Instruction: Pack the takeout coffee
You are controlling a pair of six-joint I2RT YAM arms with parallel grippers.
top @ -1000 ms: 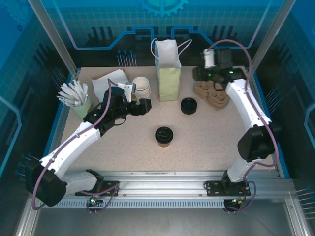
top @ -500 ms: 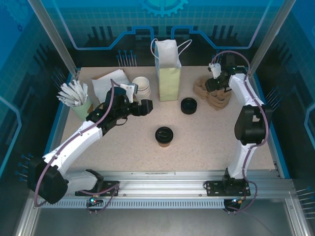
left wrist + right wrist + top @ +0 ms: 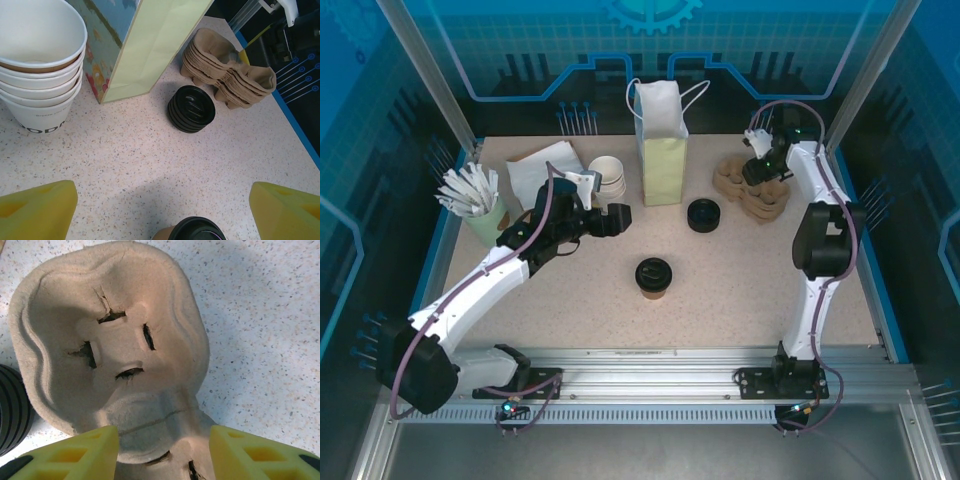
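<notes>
- The takeout coffee (image 3: 653, 277), a brown cup under a black lid, stands upright near the middle of the table (image 3: 740, 300), on its own patch of bare surface.
- The left wrist camera catches its lid at the bottom edge.
- At 11 o'clock from it hangs the left gripper (image 3: 615, 218), jaws spread wide and holding nothing. In its own camera the yellow fingers (image 3: 37, 210) sit at both lower corners, the cup between them and apart from both.
- At 1 o'clock sits a stack of black lids (image 3: 702, 215), well clear of the cup.
- At 12 o'clock a pale green paper bag (image 3: 661, 165) stands upright with its mouth open.
- Just left of the bag, past the left gripper, is a nested stack of white cups (image 3: 608, 175).
- White napkins (image 3: 545, 162) lie at the back left. A green cup of wrapped sticks (image 3: 480, 205) stands at 10 o'clock.
- Between 1 and 2 o'clock, toward the back right corner, lies a pile of pulp cup carriers (image 3: 750, 200).
- The right gripper (image 3: 760, 170) is down over that pile. Its fingers (image 3: 75, 452) stand apart on either side of the top carrier's narrow middle. Whether they pinch it I cannot tell.
- The stretch from cup to bag lies bare, with the gripper to its left and the lids to its right. Toward 3, 6 and 9 o'clock the table is open.
- The top is pale speckled stone-look with a blue rim (image 3: 438, 250). An aluminium rail (image 3: 650, 385) carries the arm bases at the near edge, and blue circuit-print walls (image 3: 520, 50) close the back.
</notes>
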